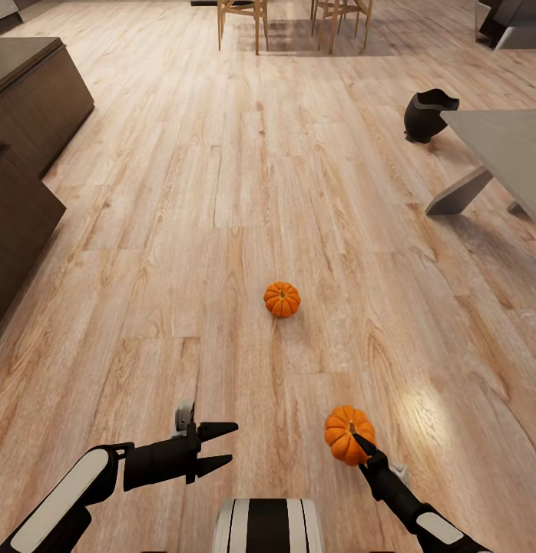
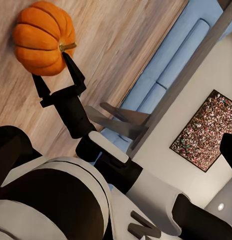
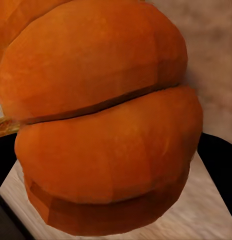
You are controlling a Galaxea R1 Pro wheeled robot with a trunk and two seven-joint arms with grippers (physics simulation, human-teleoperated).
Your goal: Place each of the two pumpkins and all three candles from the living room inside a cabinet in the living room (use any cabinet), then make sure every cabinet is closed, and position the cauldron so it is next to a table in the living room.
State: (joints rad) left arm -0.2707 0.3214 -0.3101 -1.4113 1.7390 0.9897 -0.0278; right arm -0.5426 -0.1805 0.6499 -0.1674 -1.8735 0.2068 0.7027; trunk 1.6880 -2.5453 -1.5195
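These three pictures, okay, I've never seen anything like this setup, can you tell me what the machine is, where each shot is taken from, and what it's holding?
It is a simulated wheeled robot with two arms, each ending in a two-finger gripper. The wide picture comes from a camera on its head, looking down over both arms at a wood floor. The other two come from cameras near each gripper. The right gripper is closed on a pumpkin, which looks huge in the right wrist picture because it sits so close. The left gripper is open and holds nothing. A second pumpkin lies on the floor ahead. Farther off, a black cauldron stands on the floor beside a grey table, and a dark wooden cabinet runs along the left.
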